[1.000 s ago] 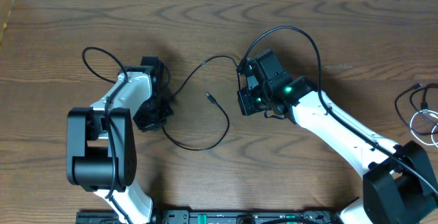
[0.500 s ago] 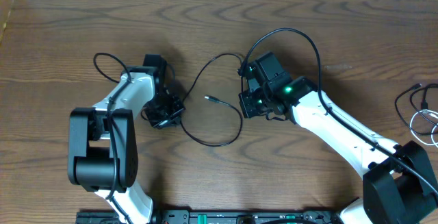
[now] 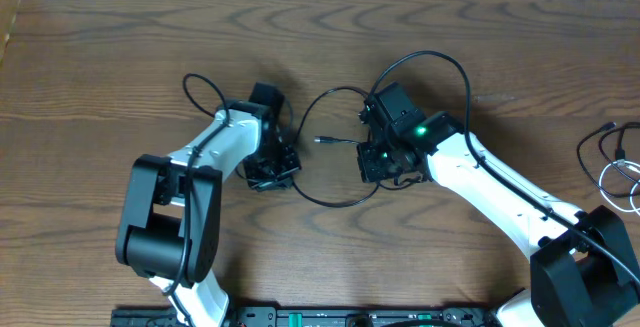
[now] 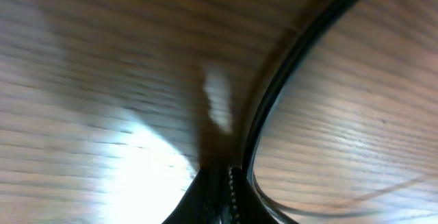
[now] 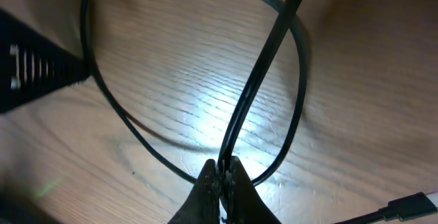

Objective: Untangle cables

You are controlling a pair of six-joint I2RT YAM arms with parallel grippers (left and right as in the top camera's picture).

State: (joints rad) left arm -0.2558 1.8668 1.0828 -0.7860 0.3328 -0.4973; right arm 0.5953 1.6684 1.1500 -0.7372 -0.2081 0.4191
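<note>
Pinching a thin, glossy black cable [image 5: 263, 53] between fully closed tips, the right gripper [image 5: 222, 172] hangs over the grained wooden table [image 3: 500, 47]. The left gripper [image 4: 220, 191], blurred, appears clamped on the same cable, which sags in a smooth loop between them.

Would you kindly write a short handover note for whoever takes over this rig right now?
Left pincer: shut on the black cable, view blurred.
Right pincer: shut on the same cable, two strands side by side.
Cable loops on the table between the arms, plug end free.
Other cords, black and white, lie bunched at the right edge, untouched.
Done: one cable separated from the bunch. Left: straighten it, then sort the rest.
</note>
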